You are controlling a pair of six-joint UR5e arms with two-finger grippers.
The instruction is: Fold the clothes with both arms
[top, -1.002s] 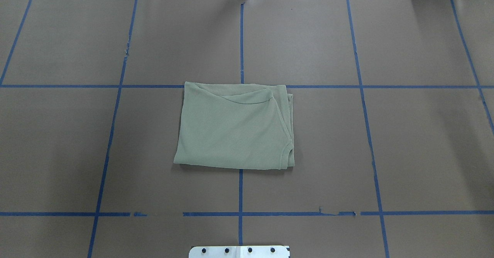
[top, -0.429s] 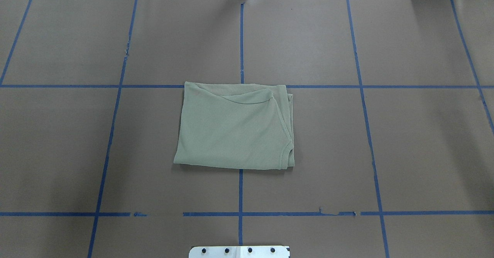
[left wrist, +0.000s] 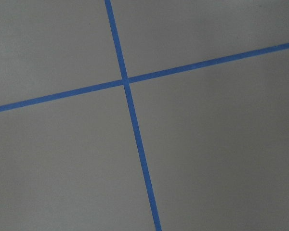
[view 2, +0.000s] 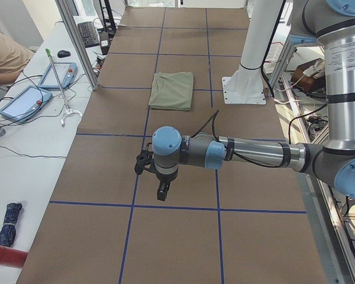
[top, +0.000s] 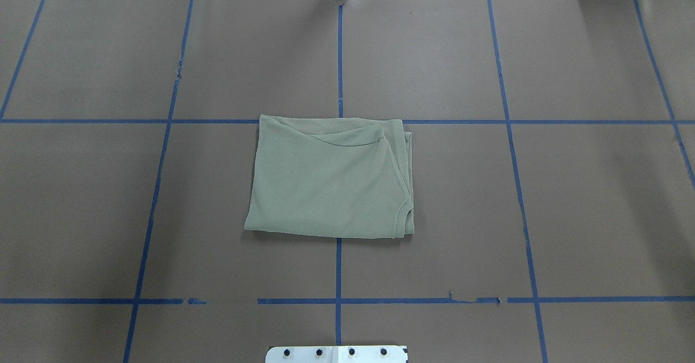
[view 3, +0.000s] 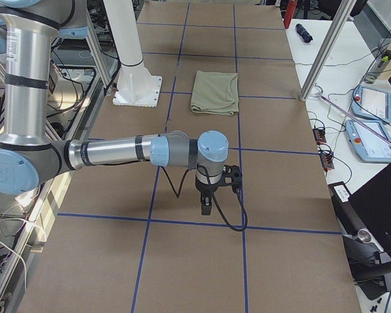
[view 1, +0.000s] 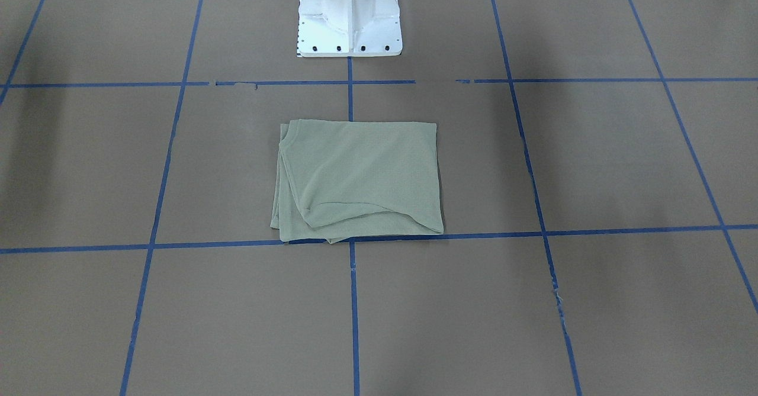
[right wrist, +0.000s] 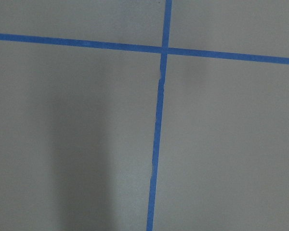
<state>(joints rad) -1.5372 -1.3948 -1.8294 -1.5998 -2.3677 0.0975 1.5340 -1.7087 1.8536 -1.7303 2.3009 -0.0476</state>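
Seeing the shirt [top: 326, 184] folded into a compact rectangle, lying flat on the brown worktop [top: 543, 189], mid-table, ahead of the white pedestal [view 1: 349, 17] but apart from it. Straddles the centre tape line [top: 338, 271], with far edge sitting on a cross line. Shows stacked layers and a curved ribbed edge along the robot's right side in the overhead view, plus a diagonal fold across the far part. Touched by neither arm.

Picked up the left gripper [view 2: 160, 195] in the left side view only: pointing down over bare worktop, close to a tape line, well apart from the shirt. Same story for the right gripper [view 3: 206, 207] in the right side view: hanging low over bare worktop, well apart from the shirt. Cannot tell wide or narrow for either from those views.

Getting just brown surface and one tape crossing [left wrist: 126, 81] from each wrist view
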